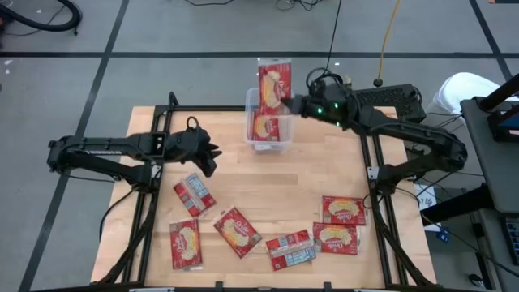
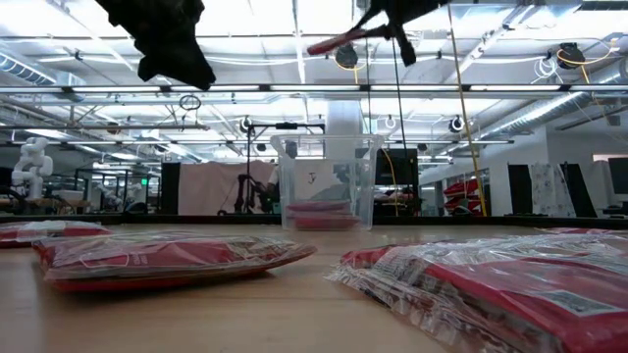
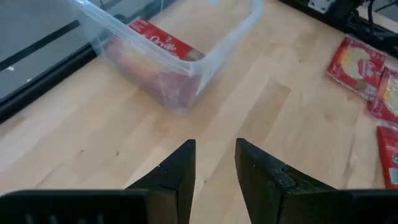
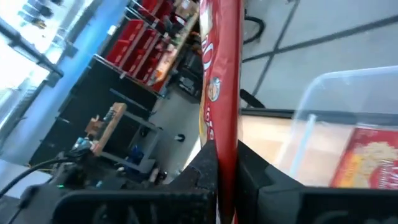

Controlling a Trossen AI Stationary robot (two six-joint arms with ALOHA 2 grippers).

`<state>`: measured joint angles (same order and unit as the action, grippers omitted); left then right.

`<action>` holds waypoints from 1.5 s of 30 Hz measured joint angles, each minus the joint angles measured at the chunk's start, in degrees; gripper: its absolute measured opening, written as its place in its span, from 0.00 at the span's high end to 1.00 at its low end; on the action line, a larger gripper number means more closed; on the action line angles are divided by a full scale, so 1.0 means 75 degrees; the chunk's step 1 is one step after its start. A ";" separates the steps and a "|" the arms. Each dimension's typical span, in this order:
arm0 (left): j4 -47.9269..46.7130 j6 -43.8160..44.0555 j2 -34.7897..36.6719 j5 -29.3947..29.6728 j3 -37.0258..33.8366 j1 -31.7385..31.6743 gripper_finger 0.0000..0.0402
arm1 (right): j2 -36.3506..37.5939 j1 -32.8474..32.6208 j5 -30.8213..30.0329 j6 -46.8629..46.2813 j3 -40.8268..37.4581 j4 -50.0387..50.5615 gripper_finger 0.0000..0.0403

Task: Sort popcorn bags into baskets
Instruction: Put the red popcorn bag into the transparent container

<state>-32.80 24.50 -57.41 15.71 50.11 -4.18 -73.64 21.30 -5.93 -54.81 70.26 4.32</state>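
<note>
Popcorn bag (image 1: 274, 83) pinched in right claw (image 1: 293, 105) above basket (image 1: 250, 104).

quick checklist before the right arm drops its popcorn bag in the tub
1. Grip: right end effector shut on the flat red popcorn packet - ok.
2. Position: in the high view the held packet overlaps the far rim of the clear plastic rectangular tub and sticks out beyond it - not ok, not centred.
3. Room in tub: it already holds packets, still low in the low view - ok.
4. Left end effector open, empty, over bare wood near the tub - ok.
5. Height of packet above rim - cannot tell.
</note>
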 joint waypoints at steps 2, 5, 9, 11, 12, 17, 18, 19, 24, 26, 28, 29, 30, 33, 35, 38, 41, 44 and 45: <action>-0.0004 -0.0107 -0.0001 -0.0136 0.0000 -0.0159 0.71 | -0.0160 0.0334 0.0360 -0.0086 0.0000 0.0035 0.98; 0.0015 -0.0176 0.0000 -0.0175 0.0000 -0.0408 0.71 | -0.0459 0.0720 0.0962 -0.0276 0.0000 0.0043 0.98; 0.0017 -0.0170 -0.0001 -0.0202 0.0000 -0.0743 0.71 | -0.0888 0.0945 0.1314 -0.0232 0.0000 0.0022 0.98; 0.0033 -0.0174 0.0000 -0.0356 0.0000 -0.0914 0.71 | -0.1126 0.0963 0.1451 -0.0156 0.0000 -0.0152 0.98; 0.0050 -0.0197 -0.0003 -0.0461 0.0000 -0.1002 0.71 | -0.1222 0.0964 0.1523 -0.0150 0.0000 -0.0255 0.98; 0.0301 -0.0444 -0.0082 -0.0838 0.0000 -0.1331 0.71 | -0.1776 0.0967 0.1956 -0.0200 0.0000 -0.1072 0.98; 0.0406 -0.0537 -0.0077 -0.0947 0.0000 -0.1385 0.71 | -0.1886 0.0980 0.2057 -0.0203 0.0000 -0.1198 0.98; 0.0565 -0.0614 -0.0069 -0.1014 0.0000 -0.1424 0.71 | -0.1960 0.0984 0.2149 -0.0181 0.0000 -0.1291 0.98; 0.0858 -0.0654 -0.0111 -0.1100 0.0003 -0.1517 0.71 | -0.2190 0.1015 0.2220 -0.0198 -0.0006 -0.1395 0.95; 0.0871 -0.0629 -0.0120 -0.1086 0.0003 -0.1555 0.71 | -0.2256 0.1017 0.2197 -0.0198 -0.0006 -0.1379 0.95; 0.0873 -0.0634 -0.0216 -0.1061 0.0003 -0.1561 0.71 | -0.2273 0.1026 0.2214 -0.0198 -0.0006 -0.1372 0.94; 0.0851 -0.0660 -0.0270 -0.1059 0.0003 -0.1584 0.71 | -0.2273 0.1041 0.2203 -0.0198 -0.0006 -0.1345 0.94; 0.0853 -0.0692 -0.0323 -0.1059 0.0003 -0.1614 0.71 | -0.2270 0.1052 0.2206 -0.0205 -0.0006 -0.1326 0.94; 0.0876 -0.0715 -0.0496 -0.1054 0.0003 -0.1696 0.71 | -0.2268 0.1071 0.2196 -0.0331 -0.0006 -0.1241 0.94; 0.0877 -0.0641 -0.0618 -0.1092 0.0003 -0.1730 0.71 | -0.2268 0.1072 0.2123 -0.0542 -0.0006 -0.1192 0.95; 0.0880 -0.0450 -0.0706 -0.1101 0.0003 -0.1726 0.71 | -0.2271 0.1069 0.1833 -0.0644 -0.0006 -0.1020 0.96; 0.0940 -0.0395 -0.0709 -0.1102 0.0003 -0.1726 0.71 | -0.2299 0.1105 0.1639 -0.0601 -0.0006 -0.0619 0.96; 0.1008 -0.0368 -0.0708 -0.1102 0.0003 -0.1726 0.71 | -0.2300 0.1161 0.1567 -0.0723 -0.0012 -0.0198 0.96; 0.1015 -0.0372 -0.0708 -0.1102 0.0003 -0.1726 0.71 | -0.2298 0.1166 0.1568 -0.0773 -0.0037 -0.0119 0.96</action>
<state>-25.18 21.71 -62.72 7.44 50.13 -17.12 -90.88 30.04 5.83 -60.60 69.98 3.42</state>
